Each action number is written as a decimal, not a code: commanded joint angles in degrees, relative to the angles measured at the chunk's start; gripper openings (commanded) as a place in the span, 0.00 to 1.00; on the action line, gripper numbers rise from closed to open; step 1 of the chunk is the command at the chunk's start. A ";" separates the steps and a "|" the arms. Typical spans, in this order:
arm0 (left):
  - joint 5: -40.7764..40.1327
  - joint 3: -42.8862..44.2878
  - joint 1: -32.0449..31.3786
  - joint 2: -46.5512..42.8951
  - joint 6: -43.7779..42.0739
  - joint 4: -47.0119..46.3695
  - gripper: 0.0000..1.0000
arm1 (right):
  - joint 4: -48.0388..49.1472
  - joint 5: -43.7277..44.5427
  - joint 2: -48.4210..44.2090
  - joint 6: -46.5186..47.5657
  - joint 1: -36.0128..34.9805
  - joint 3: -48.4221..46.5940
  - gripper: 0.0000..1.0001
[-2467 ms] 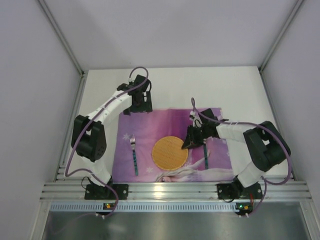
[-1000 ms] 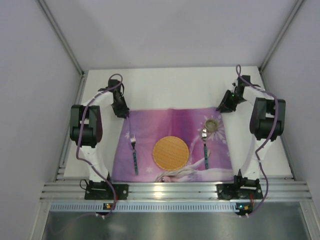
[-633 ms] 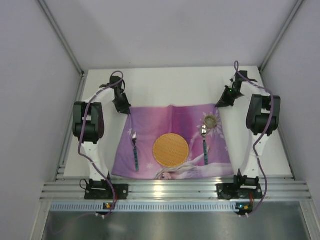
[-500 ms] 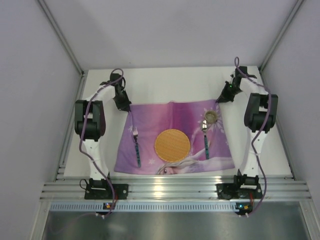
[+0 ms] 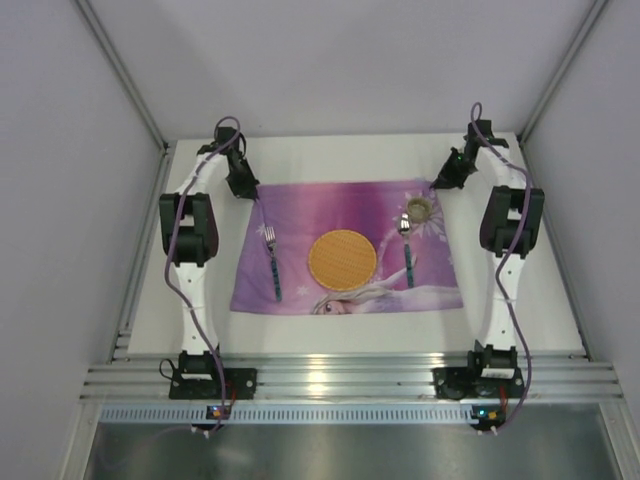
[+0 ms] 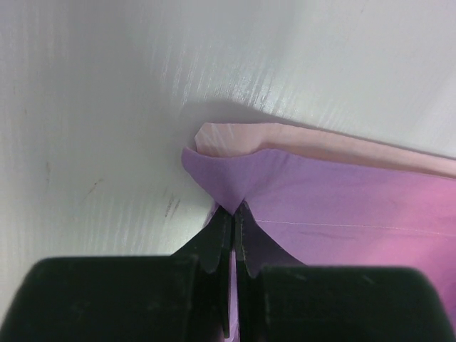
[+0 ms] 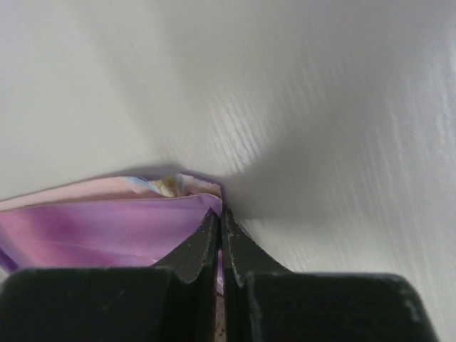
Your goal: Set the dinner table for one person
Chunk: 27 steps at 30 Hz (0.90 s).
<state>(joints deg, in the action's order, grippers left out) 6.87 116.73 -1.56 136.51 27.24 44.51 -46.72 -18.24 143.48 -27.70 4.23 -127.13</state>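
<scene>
Left tool (image 5: 243,186) and right tool (image 5: 442,182) each clench a far corner of the placemat (image 5: 300,215), carrying plate (image 5: 342,259), fork (image 5: 271,265), spoon (image 5: 407,252) and cup (image 5: 418,209), on the white counter (image 5: 350,158) filling the cell floor. Positioning looks like the step; next, release both corners together, lifting clear.

Left arm (image 5: 188,232) and right arm (image 5: 510,222) both reach far forward, nearly straight — left gripper (image 5: 243,188) and right gripper (image 5: 442,183) sit low, each pinched tight on a placemat (image 5: 300,215) corner.
</scene>
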 commanded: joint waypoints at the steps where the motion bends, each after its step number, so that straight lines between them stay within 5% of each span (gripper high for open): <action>1: -2.48 2.98 1.12 1.13 -1.05 1.45 0.00 | 0.04 5.49 -4.16 -1.56 0.25 6.35 0.00; 7: -2.39 -0.61 1.12 -1.32 -0.09 1.02 0.00 | 3.56 3.04 -7.16 0.54 0.25 10.32 0.01; 9: -3.36 -2.20 1.12 -2.90 0.26 0.40 0.11 | 5.14 2.68 -9.35 0.98 0.16 10.94 0.12; 13: -5.02 -7.46 1.12 -10.18 1.23 -2.41 0.74 | 6.11 4.17 -12.95 1.95 0.25 9.80 0.82; 14: -5.72 -7.91 1.12 -11.51 2.01 -2.41 0.98 | 6.20 4.18 -15.22 2.04 0.34 9.27 0.94; 19: -10.55 -15.97 1.12 -24.84 2.81 -4.86 0.98 | 6.82 6.72 -28.40 3.53 0.43 13.82 1.00; 27: -17.85 -46.38 1.12 -48.25 -4.56 -20.94 0.98 | 13.06 9.70 -61.98 0.63 -3.79 46.60 1.00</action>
<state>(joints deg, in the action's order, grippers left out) -6.52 78.94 -0.69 93.41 27.35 33.01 -35.53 -11.11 88.68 -26.72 3.11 -87.70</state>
